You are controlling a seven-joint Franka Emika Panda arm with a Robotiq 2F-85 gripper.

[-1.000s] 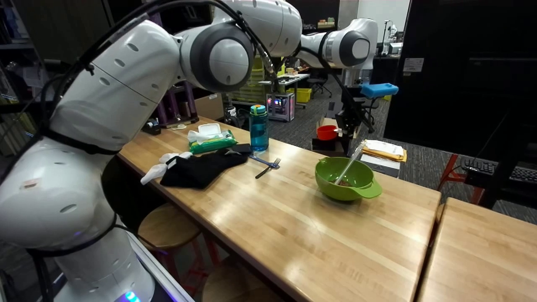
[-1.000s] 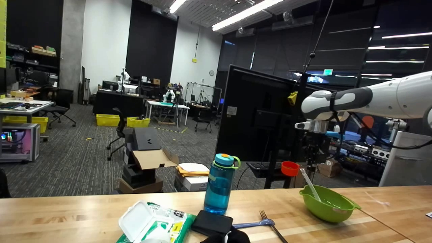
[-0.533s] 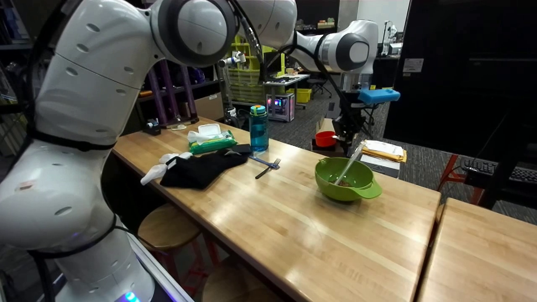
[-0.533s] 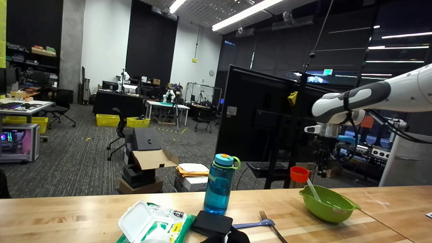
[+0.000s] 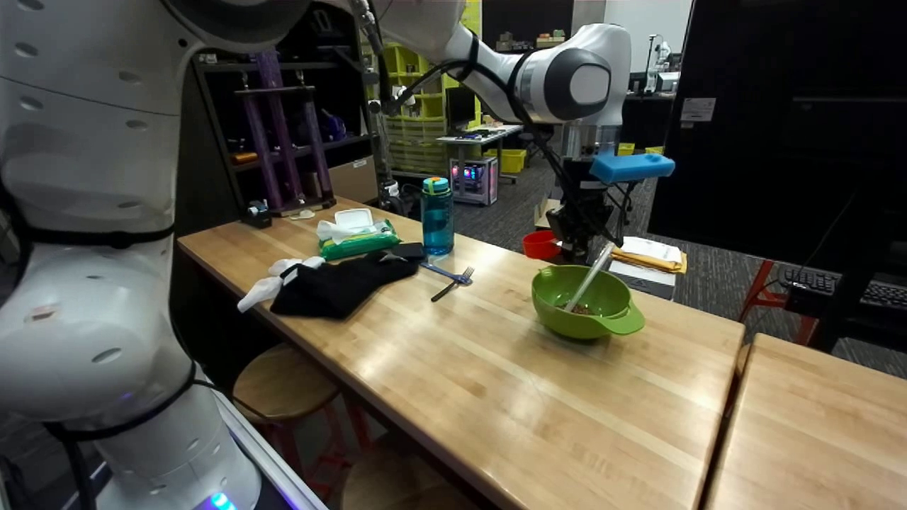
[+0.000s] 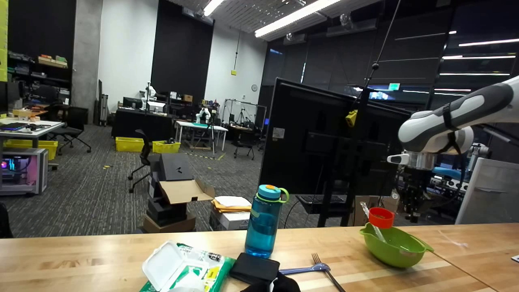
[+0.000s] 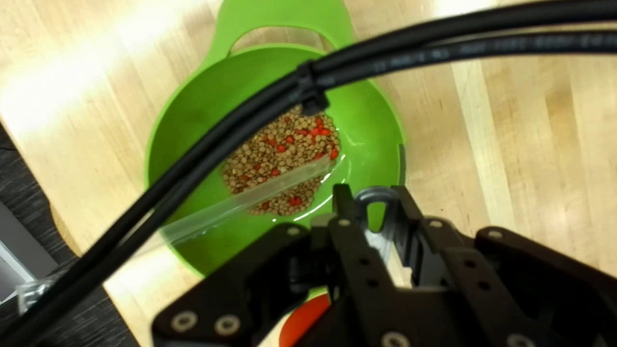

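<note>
Toward the left in an exterior view, a dark grey rectangular box (image 6: 176,167) is bearing a black mark too small for identification. On the pale wooden surface (image 6: 81,259), a flat green-and-white plastic packet (image 6: 209,272) is displaying printed text, too blurred for reading. Next, a tall translucent blue plastic bottle (image 6: 263,223) is standing upright; behind it, a white rectangular label (image 6: 278,133) is adhering to a large black panel (image 6: 308,117), its lettering likewise being illegible. A dark-handled metal fork (image 6: 334,280) is crossing a slender blue utensil (image 6: 298,270). Farther right, a small round red cup (image 6: 381,219) is hanging in the air near a round green bowl (image 6: 399,251), which is resting on the surface. The black two-fingered end effector (image 7: 376,200) is clenching the cup's slim grey looped handle (image 7: 381,241); the cup is hanging immediately left of the end effector in both exterior views and showing at its lower left, partly hidden, in the wrist view. Inside the bowl, brown lentil-like grains (image 7: 270,159) are mingling with red pieces, and a clear plastic stick (image 7: 241,201) is leaning across the rim at left. Black cables (image 7: 424,57) are arching over the bowl, their printing being too faint for reading.
</note>
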